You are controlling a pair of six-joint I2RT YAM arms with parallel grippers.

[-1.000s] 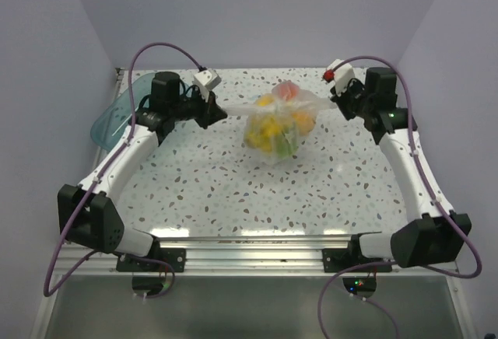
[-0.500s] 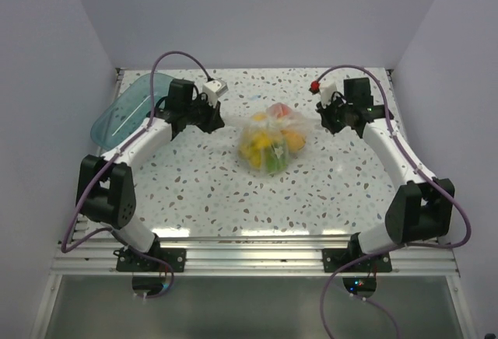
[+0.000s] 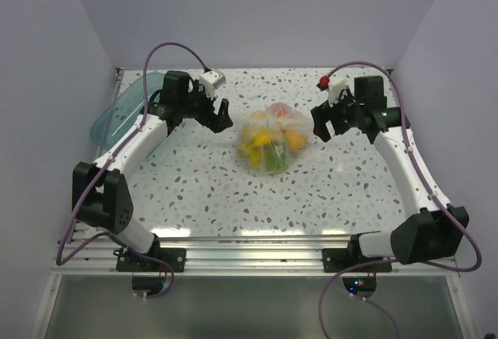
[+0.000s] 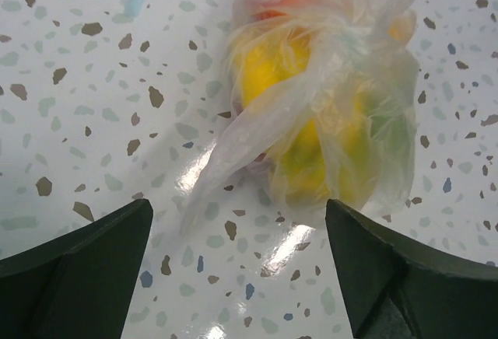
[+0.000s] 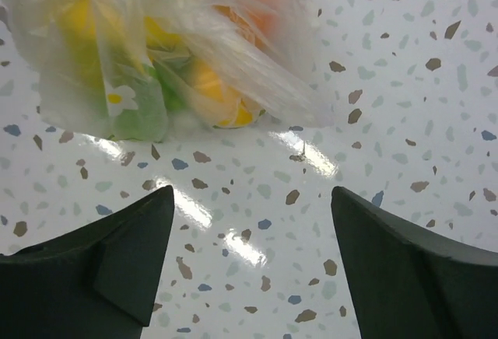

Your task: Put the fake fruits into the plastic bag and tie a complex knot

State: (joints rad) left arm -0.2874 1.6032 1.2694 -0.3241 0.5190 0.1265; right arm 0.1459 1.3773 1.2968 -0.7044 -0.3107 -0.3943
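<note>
Now, left tool [image 3: 221, 115]: jaws wide apart, nothing between them. Its wrist view shows the left tool [image 4: 239, 218] with both dark fingers [image 4: 78, 269] well above the table [image 3: 194, 191], clear of the plastic.

Right tool [image 3: 320, 125]: jaws also spread, gripping nothing. In its wrist view the right tool [image 5: 253, 199] hovers over bare speckled surface, with the bag just beyond the fingertips.

Between the two tools, near the middle of the table and a bit toward the far side, sits the plastic bag [image 3: 272, 138]. It rests on the table, free of both tools.
- The plastic is gathered at the top; whether a knot is there I cannot tell.
- One twisted handle tail [image 4: 233, 152] trails from the bag toward the left tool. Its end lies on the table just ahead of the gap between the fingers.
- Another flattened strand [image 5: 264, 75] runs out on the right tool's side.

The fake fruits [image 3: 255, 146] are all inside the bag: yellow pieces on the left and near side, orange-red at the far top, green low at the near edge. Shapes are blurred through the film.

Farther out, a teal tray [image 3: 117, 113] lies at the far left edge of the table, behind the left arm and well apart from the bag.
</note>
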